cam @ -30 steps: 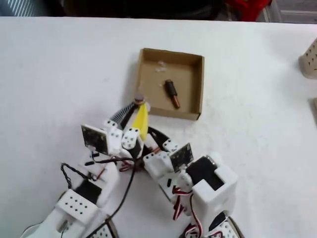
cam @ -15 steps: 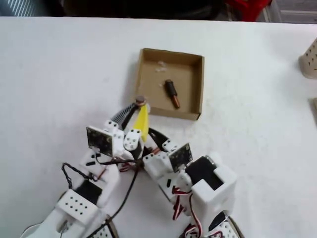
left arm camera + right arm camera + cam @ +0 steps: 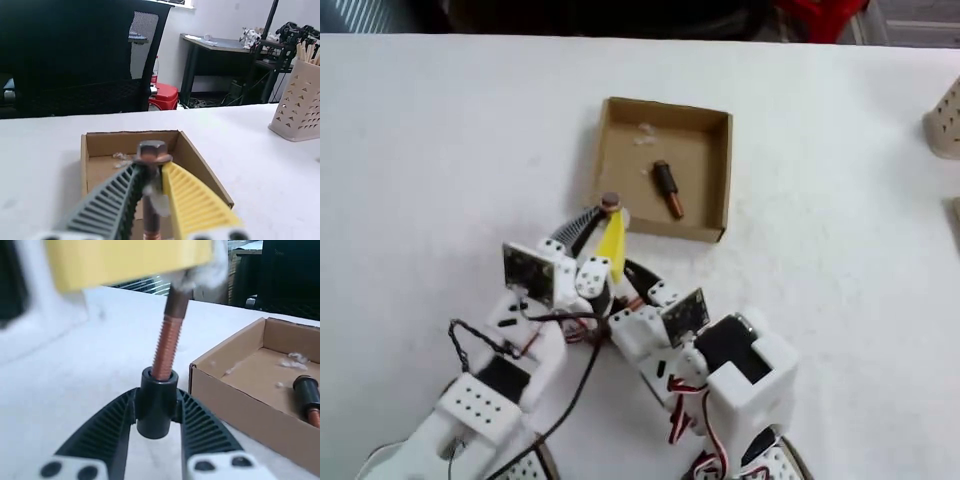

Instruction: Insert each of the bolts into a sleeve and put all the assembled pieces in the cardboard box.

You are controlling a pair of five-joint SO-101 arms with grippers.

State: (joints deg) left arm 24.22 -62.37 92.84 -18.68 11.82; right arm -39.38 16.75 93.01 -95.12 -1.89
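Left claw [image 3: 150,172] pinches the stiff bolt [image 3: 151,150] under its head; right claw [image 3: 157,401] clamps the sleeve [image 3: 155,416]. Both look light (probably slippery).

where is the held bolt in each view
high view: bolt head at the box's near left corner
left wrist view: centre, bolt upright in the left tool, box behind
right wrist view: bolt shank in the sleeve's mouth, box beside
shared landmark: the box
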